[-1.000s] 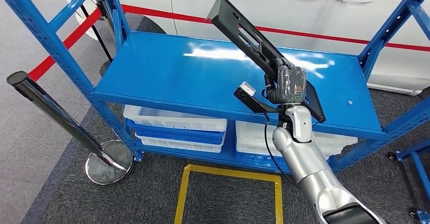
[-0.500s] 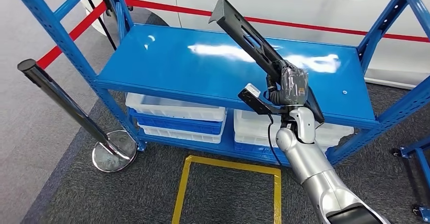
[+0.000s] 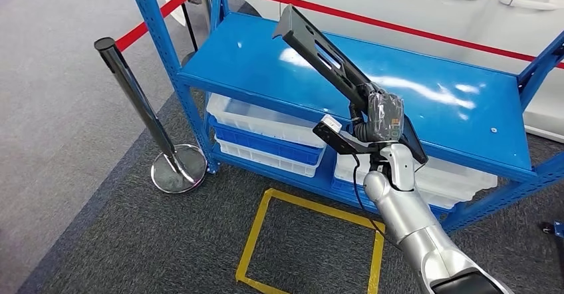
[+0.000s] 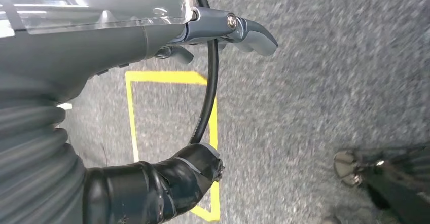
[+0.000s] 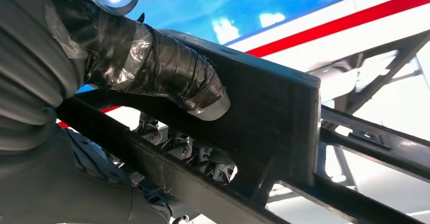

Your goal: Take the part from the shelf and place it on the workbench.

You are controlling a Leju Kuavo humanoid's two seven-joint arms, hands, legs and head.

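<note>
Off to my left a chrome stanchion post stands on the grey carpet, red rope running behind the blue shelf. White and blue bins sit on the lower level. My left hand hangs over the yellow floor marking, fingers apart, holding nothing. Further right, my right hand wraps its fingers tight around the long black part, lifted above the shelf top, tilted up and away to the left.
</note>
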